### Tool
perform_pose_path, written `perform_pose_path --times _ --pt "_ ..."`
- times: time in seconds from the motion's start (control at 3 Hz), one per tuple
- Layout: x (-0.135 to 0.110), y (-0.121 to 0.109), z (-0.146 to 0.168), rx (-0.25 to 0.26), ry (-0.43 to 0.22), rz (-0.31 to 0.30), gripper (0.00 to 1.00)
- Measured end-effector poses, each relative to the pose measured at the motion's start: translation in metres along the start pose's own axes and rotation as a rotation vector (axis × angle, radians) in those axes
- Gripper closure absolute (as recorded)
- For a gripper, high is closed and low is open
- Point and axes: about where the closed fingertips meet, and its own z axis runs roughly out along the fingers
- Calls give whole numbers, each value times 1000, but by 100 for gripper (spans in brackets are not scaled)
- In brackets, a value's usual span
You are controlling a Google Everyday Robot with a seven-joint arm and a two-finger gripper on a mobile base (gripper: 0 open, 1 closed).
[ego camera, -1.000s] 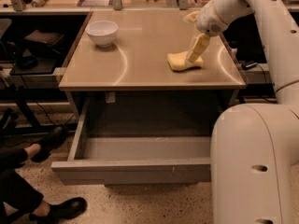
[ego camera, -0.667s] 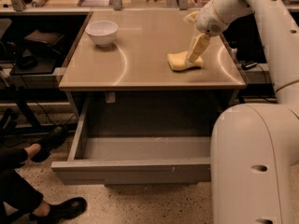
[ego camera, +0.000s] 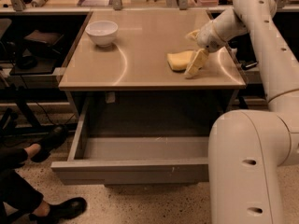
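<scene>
While low over the table (ego camera: 140,73), gripper (ego camera: 194,49) just beside yellow sponge (ego camera: 177,59)

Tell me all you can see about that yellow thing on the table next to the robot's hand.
The yellow sponge is a pale yellow, soft-looking block with rounded corners. It lies flat on the right part of the tan table, towards the front edge. The gripper is open at the sponge's right side. One finger slants down across the sponge's right edge and appears to touch it. Nothing else touches the sponge apart from the tabletop beneath it.
</scene>
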Motion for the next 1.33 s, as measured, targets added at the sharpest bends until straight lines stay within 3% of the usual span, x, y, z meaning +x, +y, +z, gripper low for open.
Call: perform_pose_path --times 0.33,1.33 --pt "1 0 2 -2 0 1 0" --pt "0 2 2 -5 -15 9 66"
